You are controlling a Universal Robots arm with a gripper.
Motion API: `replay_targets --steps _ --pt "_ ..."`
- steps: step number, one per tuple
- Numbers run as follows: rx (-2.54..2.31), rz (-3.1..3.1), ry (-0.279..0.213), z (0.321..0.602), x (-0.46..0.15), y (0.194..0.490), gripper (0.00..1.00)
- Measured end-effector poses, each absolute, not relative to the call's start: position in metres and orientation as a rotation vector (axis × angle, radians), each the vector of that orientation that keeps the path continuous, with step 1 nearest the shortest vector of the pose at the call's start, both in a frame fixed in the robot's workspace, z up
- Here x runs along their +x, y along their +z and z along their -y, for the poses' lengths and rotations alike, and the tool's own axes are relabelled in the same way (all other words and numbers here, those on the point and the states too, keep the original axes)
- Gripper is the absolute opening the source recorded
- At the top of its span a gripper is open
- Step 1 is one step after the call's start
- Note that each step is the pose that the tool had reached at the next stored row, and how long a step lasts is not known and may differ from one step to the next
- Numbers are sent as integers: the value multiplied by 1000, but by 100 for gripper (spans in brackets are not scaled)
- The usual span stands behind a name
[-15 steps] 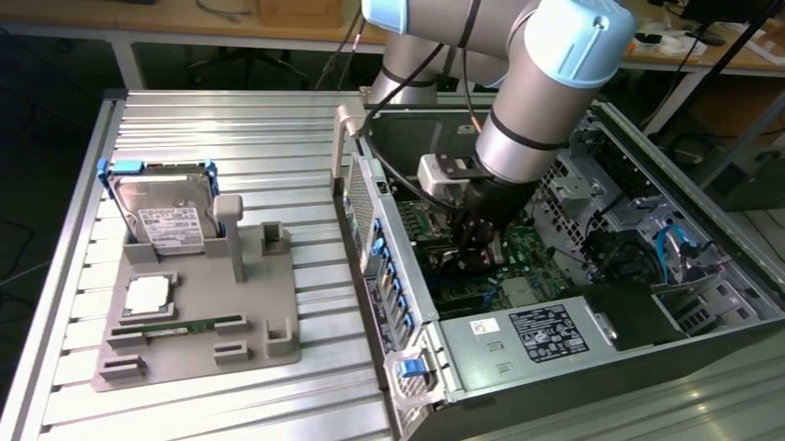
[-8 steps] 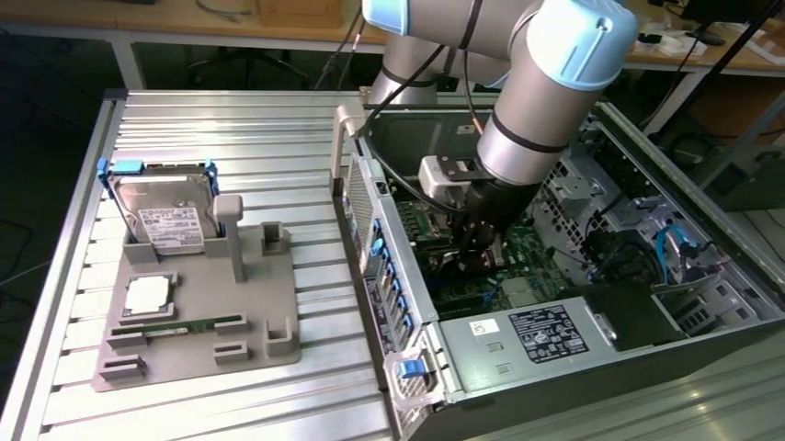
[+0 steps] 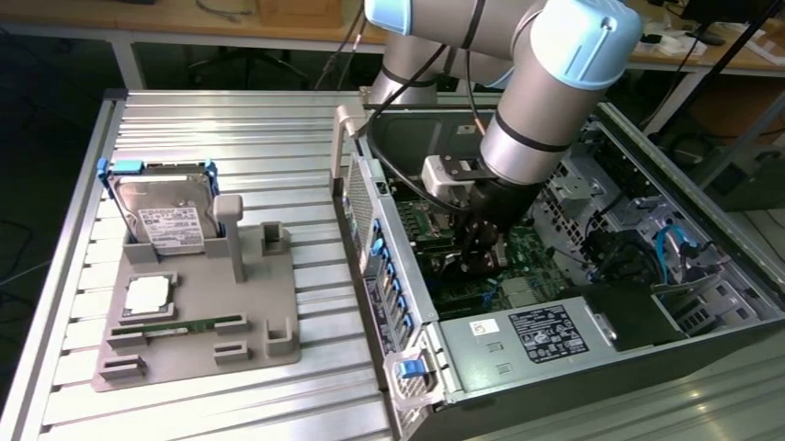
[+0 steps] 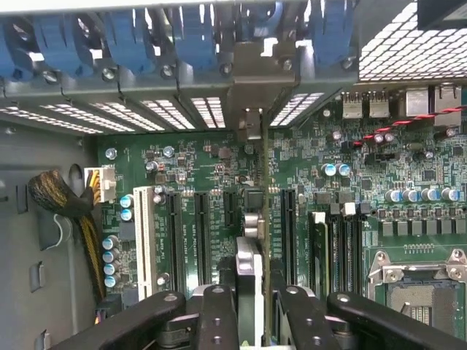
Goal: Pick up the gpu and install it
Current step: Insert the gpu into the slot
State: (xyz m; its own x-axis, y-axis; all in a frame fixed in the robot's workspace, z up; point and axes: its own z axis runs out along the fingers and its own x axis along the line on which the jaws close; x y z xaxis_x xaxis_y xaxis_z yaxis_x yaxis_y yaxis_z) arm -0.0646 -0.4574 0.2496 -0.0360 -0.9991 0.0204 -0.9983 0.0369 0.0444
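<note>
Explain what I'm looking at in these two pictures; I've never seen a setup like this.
A grey and blue robot arm reaches down into an open computer case lying on a slatted metal table. The exterior view is taken by a camera standing off to the side; the wrist view is taken from the arm's own wrist, looking along the gripper at the green motherboard. The jaws are closed on the gpu, a thin card seen edge-on, held over the row of long black slots. Beside the case, a grey holder carries a hard drive with blue rails, a processor chip and a memory stick.
</note>
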Motion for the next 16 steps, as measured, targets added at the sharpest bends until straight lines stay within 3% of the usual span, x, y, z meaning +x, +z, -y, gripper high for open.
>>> replay_targets --steps 16 --pt "2149 2229 -28 453 -65 253 27"
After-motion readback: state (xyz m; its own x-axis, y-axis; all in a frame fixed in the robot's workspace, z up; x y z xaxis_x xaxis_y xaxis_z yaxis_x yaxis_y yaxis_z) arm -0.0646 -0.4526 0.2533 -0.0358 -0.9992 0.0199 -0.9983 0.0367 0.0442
